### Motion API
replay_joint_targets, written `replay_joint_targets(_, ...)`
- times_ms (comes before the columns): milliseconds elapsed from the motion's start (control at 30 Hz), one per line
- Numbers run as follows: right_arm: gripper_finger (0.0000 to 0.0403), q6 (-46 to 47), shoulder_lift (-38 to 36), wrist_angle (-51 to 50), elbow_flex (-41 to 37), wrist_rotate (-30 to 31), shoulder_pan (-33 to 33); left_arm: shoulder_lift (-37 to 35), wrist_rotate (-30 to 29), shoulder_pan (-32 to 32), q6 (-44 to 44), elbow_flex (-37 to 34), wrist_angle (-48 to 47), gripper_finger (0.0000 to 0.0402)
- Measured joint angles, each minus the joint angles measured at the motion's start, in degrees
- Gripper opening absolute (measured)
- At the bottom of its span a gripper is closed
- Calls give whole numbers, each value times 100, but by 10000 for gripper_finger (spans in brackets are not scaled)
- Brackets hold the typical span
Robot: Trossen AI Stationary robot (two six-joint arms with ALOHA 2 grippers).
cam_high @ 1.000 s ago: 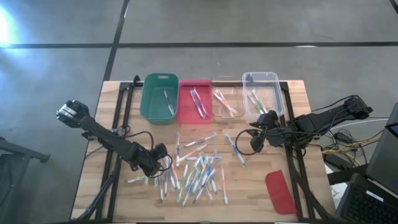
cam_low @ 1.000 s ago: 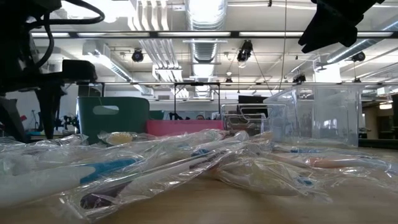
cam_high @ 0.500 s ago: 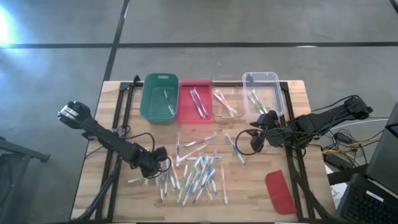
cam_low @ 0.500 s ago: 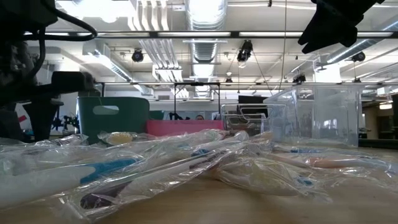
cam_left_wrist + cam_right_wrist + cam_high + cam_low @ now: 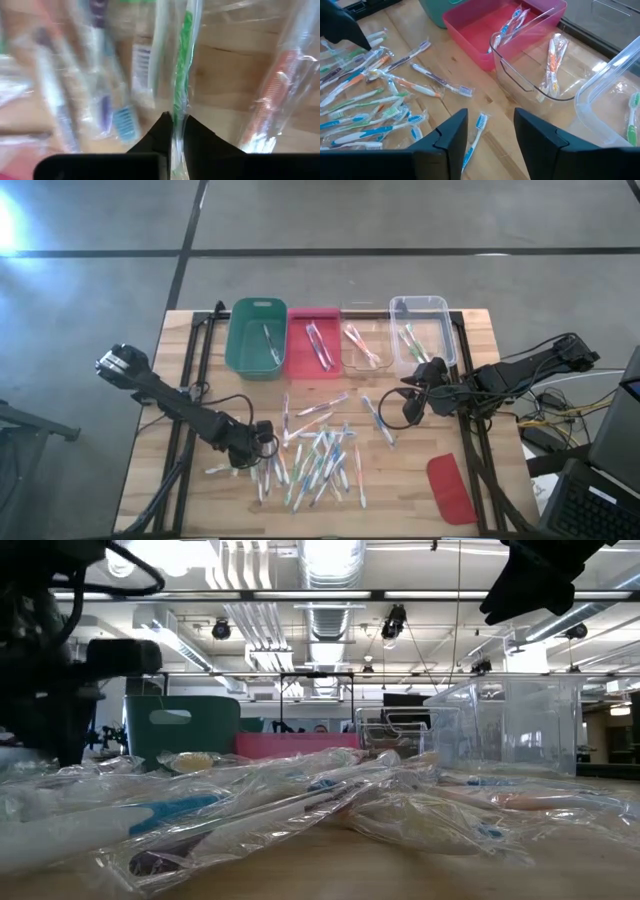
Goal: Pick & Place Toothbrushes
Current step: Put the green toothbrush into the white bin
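Wooden table (image 5: 470,350); left gripper (image 5: 176,131) pinches green toothbrush (image 5: 183,95), lengthwise between fingers.

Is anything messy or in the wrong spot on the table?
Yes. Most toothbrushes lie scattered in a loose heap on the wooden table, pointing every way, while each of the four bins holds only a few. A red lid lies alone near the table's front right corner, away from the bins.
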Motion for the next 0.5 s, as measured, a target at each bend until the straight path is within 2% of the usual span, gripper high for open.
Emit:
replay_joint_targets(133,136,3,0,2,0,0,0,-1,14,-7,-3,376,-338,41)
replay_joint_targets(333,115,4,0,0,0,0,0,-11,-56,-7,-177,1292,-1647,29)
replay_joint_targets(500,99,3,0,0,0,0,-2,-18,-431,13,-648,2015,-2362,29)
